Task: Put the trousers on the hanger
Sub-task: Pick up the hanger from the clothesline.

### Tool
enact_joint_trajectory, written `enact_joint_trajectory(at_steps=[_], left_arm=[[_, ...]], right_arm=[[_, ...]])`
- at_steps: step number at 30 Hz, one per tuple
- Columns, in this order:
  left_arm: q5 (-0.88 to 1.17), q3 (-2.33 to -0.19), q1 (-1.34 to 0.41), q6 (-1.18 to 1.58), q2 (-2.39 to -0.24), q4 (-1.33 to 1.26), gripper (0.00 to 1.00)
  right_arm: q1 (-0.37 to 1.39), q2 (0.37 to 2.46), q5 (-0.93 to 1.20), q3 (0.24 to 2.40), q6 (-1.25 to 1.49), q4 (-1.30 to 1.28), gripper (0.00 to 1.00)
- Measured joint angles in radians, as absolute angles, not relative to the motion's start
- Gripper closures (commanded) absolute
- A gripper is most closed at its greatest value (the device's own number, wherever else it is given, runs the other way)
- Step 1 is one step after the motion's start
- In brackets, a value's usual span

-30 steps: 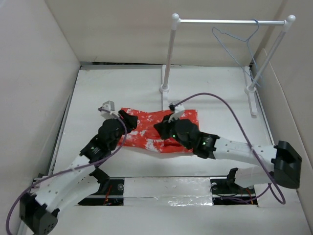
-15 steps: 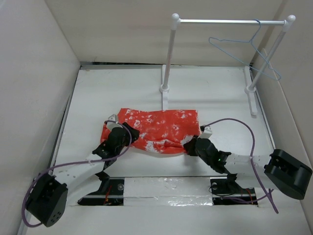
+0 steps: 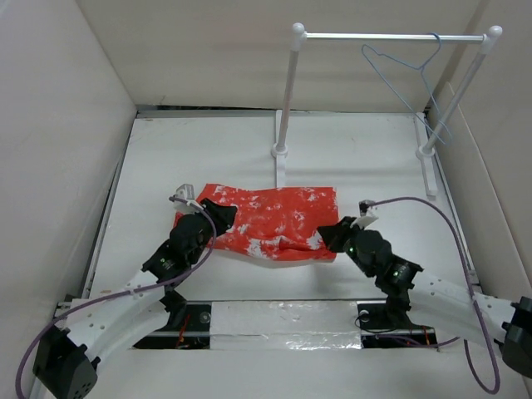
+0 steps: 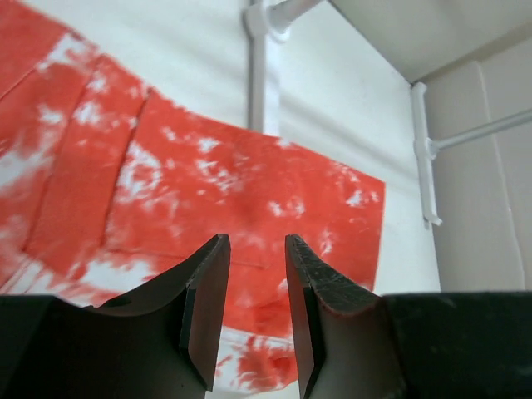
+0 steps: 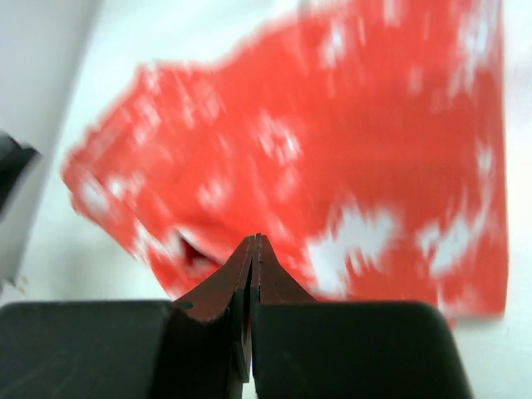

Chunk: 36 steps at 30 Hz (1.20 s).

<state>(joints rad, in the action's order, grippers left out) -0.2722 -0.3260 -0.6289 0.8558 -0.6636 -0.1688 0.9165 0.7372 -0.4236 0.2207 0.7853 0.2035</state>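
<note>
Trousers [image 3: 274, 218] lie spread flat on white table [image 3: 366, 166], just in front of rail stand [image 3: 287, 91]. Hanger [image 3: 421, 70] hangs from rail at far right, well apart from cloth. Left gripper [image 4: 253, 249] over cloth's left end, fingers narrowly parted, nothing between them. Right gripper [image 5: 253, 249] at lower right edge, fingers pressed together; wrist view blurred.

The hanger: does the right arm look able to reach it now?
Probably yes: the hanger hangs free on the rail, on that arm's side, and the space above the shut right tool looks open.
</note>
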Motion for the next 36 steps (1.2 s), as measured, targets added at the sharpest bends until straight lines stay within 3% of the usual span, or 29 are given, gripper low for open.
enact_joint_trajectory(at_steps=[5, 13, 24, 31, 36], left_arm=[[-0.273, -0.414, -0.719, 0.814, -0.831, -0.265, 0.71], [-0.371, -0.611, -1.074, 0.701, -1.202, -0.372, 0.69], [-0.364, -0.569, -1.085, 0.682, -1.513, -0.518, 0.69], [-0.335, -0.479, -1.089, 0.71, -1.524, -0.635, 0.69], [-0.334, -0.471, -1.121, 0.687, -1.483, -0.633, 0.7]], right_arm=[[0.653, 0.817, -0.315, 0.361, 0.632, 0.244, 1.0], [0.365, 1.299, -0.01, 0.487, 0.529, 0.395, 1.0], [0.213, 1.61, 0.153, 0.56, 0.536, 0.556, 1.0], [0.17, 1.678, 0.219, 0.563, 0.561, 0.637, 1.0], [0.135, 1.517, 0.289, 0.548, 0.543, 0.583, 1.0]])
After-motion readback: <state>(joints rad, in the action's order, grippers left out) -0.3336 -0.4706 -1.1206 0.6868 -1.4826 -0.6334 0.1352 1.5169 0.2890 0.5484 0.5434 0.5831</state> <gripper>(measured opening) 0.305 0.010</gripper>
